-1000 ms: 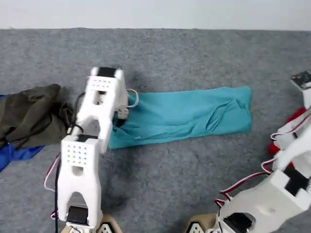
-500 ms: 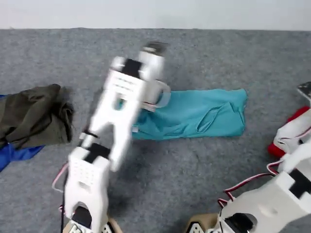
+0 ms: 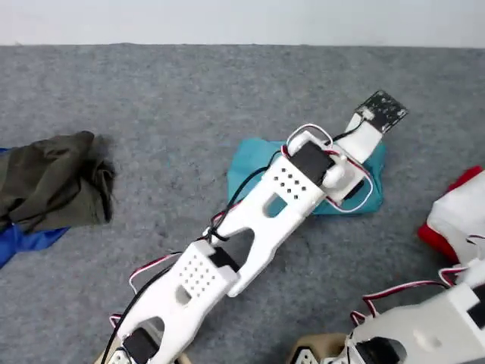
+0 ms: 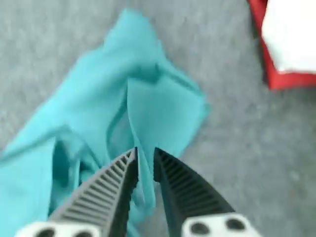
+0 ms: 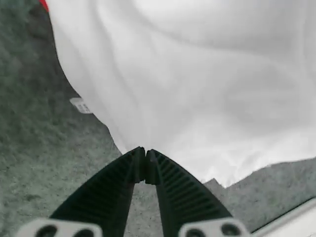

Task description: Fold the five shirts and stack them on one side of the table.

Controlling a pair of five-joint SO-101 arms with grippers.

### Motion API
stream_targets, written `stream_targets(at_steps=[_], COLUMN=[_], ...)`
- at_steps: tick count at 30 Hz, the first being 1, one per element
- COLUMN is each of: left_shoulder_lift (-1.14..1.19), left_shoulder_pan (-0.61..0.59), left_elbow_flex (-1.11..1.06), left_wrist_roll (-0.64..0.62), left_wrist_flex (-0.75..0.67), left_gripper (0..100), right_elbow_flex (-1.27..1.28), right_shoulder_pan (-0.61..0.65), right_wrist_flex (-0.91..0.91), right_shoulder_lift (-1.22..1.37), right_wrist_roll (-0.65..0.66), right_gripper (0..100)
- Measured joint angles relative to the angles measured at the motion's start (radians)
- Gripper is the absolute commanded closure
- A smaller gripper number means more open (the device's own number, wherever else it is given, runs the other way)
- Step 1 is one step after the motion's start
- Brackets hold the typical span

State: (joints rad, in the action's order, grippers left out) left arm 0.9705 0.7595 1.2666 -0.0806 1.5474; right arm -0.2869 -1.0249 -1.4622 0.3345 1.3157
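A teal shirt (image 3: 246, 165) lies folded over itself mid-table, right of centre. My left arm (image 3: 288, 189) stretches diagonally across it. In the left wrist view my left gripper (image 4: 144, 159) is opening at a fold of the teal shirt (image 4: 163, 103). An olive shirt (image 3: 53, 182) is bunched on a blue shirt (image 3: 19, 241) at the left edge. At the right edge a white shirt (image 3: 458, 216) rests on a red shirt (image 3: 430, 235). My right gripper (image 5: 145, 159) is shut, its tips at the hem of the white shirt (image 5: 197, 74); whether cloth is pinched is unclear.
Grey carpet-like table cover (image 3: 174, 98) stretches between the left pile and the teal shirt. My right arm (image 3: 424, 326) sits at the front right corner. The table's far edge meets a pale wall (image 3: 242, 19).
My left arm swung from the teal shirt's left end across to its right end, carrying that end along. The shirt went from a long strip to a shorter doubled shape.
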Motion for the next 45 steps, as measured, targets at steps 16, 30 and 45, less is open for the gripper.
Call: stream_targets(at_steps=[16,30,45], left_shoulder_lift=[-0.074,-0.571,-0.838], left_shoulder_pan=[-0.439,-0.893,-0.936], left_elbow_flex=[0.061,-0.937,-1.203], left_wrist_roll=[-0.135,-0.147,-0.083], left_wrist_flex=[0.175,0.180,0.180], left_gripper=[80,80,80], right_elbow_flex=[0.000,0.000,0.000], right_shoulder_pan=[0.516,1.218,1.289], right_wrist_flex=[-0.265,-0.229,0.068], right_shoulder_lift=[-0.043,-0.129,0.189], right_wrist_roll=[-0.318,-0.569,-0.571], right_gripper=[64.3,49.3,56.0])
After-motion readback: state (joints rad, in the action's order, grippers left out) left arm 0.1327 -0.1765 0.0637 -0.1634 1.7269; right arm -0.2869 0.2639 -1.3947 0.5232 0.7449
